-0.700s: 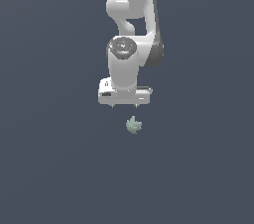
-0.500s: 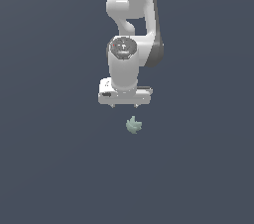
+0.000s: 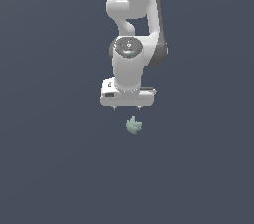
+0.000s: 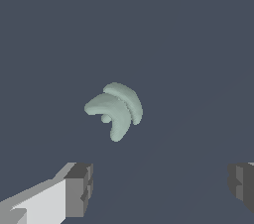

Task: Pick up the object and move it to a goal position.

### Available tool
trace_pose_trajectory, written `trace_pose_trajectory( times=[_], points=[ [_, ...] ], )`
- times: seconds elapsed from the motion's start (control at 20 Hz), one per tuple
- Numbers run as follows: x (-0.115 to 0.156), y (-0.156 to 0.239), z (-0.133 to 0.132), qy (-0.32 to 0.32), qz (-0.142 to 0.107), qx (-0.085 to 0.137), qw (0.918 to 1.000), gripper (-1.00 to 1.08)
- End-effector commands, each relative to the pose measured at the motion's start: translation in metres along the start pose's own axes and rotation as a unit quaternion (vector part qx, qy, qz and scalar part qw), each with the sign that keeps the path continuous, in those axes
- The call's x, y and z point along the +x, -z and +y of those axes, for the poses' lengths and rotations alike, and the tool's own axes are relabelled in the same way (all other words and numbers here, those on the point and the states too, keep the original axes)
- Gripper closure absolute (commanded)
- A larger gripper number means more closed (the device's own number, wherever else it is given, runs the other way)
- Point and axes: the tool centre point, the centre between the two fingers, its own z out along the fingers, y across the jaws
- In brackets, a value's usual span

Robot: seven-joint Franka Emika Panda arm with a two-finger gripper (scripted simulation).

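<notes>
The object (image 3: 133, 125) is a tiny pale grey-green lump with curved, leaf-like lobes. It lies on the dark flat floor just below my white gripper (image 3: 127, 108) in the exterior view. The gripper points down, above the object and apart from it. In the wrist view the object (image 4: 115, 110) lies ahead of the two grey fingertips (image 4: 79, 190), which stand wide apart with nothing between them. The gripper (image 4: 161, 188) is open and empty.
The white arm (image 3: 133, 29) rises behind the gripper toward the top of the exterior view. The floor (image 3: 59, 158) is a plain dark grey-blue surface.
The object stands much as before; the arm and gripper have shifted slightly to the right in the exterior view.
</notes>
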Motion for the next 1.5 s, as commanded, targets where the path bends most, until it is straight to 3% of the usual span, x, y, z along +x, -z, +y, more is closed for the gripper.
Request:
trace_pose_trajectory(
  times=[0.0, 0.4, 0.8, 1.1, 1.45],
  points=[
    [0.000, 0.000, 0.000, 0.000, 0.000, 0.000, 1.0000, -0.92],
    [0.003, -0.005, -0.002, 0.029, 0.001, -0.001, 0.9996, -0.92],
    [0.010, -0.017, -0.008, 0.105, 0.004, -0.001, 0.9944, -0.92],
    [0.017, -0.031, -0.015, 0.190, 0.008, -0.001, 0.9818, -0.92],
    [0.024, -0.047, -0.023, 0.284, 0.014, 0.000, 0.9588, -0.92]
  ],
)
